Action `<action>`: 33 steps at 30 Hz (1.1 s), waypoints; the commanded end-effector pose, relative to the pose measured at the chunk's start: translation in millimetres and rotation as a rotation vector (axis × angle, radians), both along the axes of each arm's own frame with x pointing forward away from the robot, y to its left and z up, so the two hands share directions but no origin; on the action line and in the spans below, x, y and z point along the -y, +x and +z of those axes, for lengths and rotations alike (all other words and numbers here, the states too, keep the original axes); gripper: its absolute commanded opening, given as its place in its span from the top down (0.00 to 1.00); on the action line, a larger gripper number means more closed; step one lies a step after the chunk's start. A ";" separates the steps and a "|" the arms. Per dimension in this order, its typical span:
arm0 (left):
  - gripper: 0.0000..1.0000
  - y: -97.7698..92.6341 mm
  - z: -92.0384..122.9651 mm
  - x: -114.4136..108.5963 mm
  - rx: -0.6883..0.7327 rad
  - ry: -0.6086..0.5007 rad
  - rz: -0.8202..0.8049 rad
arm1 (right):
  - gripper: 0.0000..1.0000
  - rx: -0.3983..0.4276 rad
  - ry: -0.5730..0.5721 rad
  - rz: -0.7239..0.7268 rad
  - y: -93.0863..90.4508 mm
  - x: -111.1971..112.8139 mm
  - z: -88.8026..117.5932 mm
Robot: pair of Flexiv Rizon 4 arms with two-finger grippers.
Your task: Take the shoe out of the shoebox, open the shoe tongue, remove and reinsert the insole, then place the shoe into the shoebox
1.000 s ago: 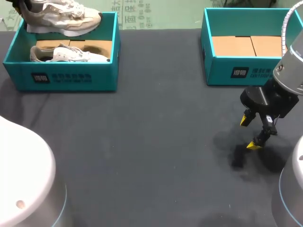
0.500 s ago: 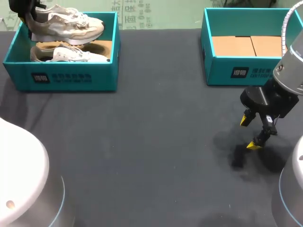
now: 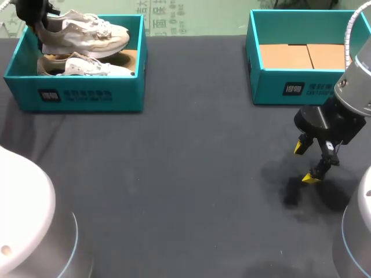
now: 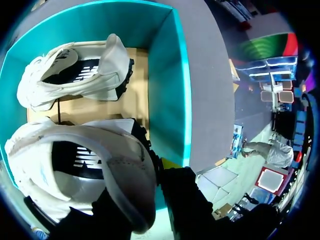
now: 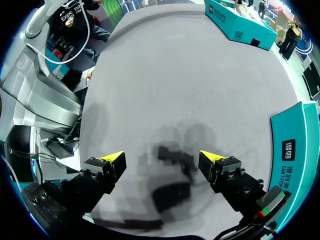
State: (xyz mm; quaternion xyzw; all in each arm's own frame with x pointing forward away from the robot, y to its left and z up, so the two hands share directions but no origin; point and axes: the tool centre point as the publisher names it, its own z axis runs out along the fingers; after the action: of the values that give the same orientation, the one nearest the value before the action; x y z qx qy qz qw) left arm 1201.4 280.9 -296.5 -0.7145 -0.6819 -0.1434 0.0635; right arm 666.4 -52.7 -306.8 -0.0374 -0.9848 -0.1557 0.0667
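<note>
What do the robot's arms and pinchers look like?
The right gripper is black, with two slim fingers ending in bright yellow wedge tips. The right arm is a round silvery-grey tube with a white ribbed hose beside it. The left gripper is black too. The left arm is a big smooth whitish dome with a thin blue ring.

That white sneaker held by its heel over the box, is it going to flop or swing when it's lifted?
Likely light: the white sneaker hangs near level from a heel grip alone. Its soft-looking collar may bend between the jaws, so the toe could droop or swing. The thick sole probably resists folding.
</note>
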 end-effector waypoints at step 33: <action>1.00 12.4 -54.5 9.0 -0.090 -0.003 0.059 | 0.00 0.001 -0.001 -0.001 -1.0 0.3 -0.2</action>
State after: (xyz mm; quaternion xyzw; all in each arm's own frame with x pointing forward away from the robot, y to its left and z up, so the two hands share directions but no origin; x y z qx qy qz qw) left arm 1202.6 270.6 -348.3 -0.7002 -0.6985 -0.1158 0.0922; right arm 666.4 -52.8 -306.8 -0.0374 -0.9848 -0.1557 0.0667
